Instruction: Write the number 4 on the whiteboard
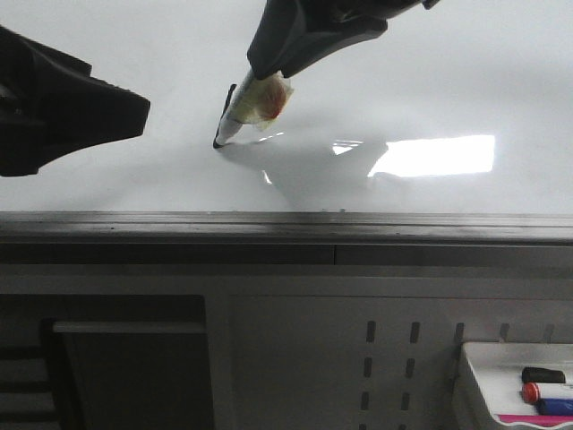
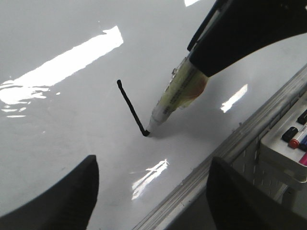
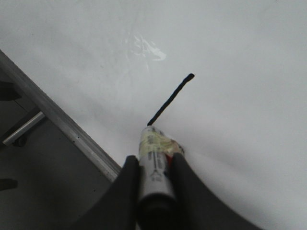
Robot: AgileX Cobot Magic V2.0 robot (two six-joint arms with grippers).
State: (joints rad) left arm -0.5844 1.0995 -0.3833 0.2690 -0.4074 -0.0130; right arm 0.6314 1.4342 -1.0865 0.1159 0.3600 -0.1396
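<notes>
The whiteboard [image 1: 448, 72] stands upright, glossy white, with a dark grey ledge [image 1: 286, 228] along its bottom edge. Of the number 4, only one thin slanted black stroke [image 2: 130, 106] shows; it also appears in the right wrist view [image 3: 170, 98]. My right gripper [image 3: 153, 167] is shut on a marker [image 3: 154, 153] wrapped in yellowish tape. The marker [image 1: 246, 107] leans with its tip touching the board at the stroke's lower end. My left gripper [image 2: 153, 191] is open and empty. It hovers in front of the board left of the marker [image 2: 175, 98], near the ledge.
A small white tray [image 1: 501, 376] holding a few markers sits below the ledge at the right, also in the left wrist view [image 2: 288, 143]. A bright glare patch [image 1: 439, 154] lies on the board right of the marker.
</notes>
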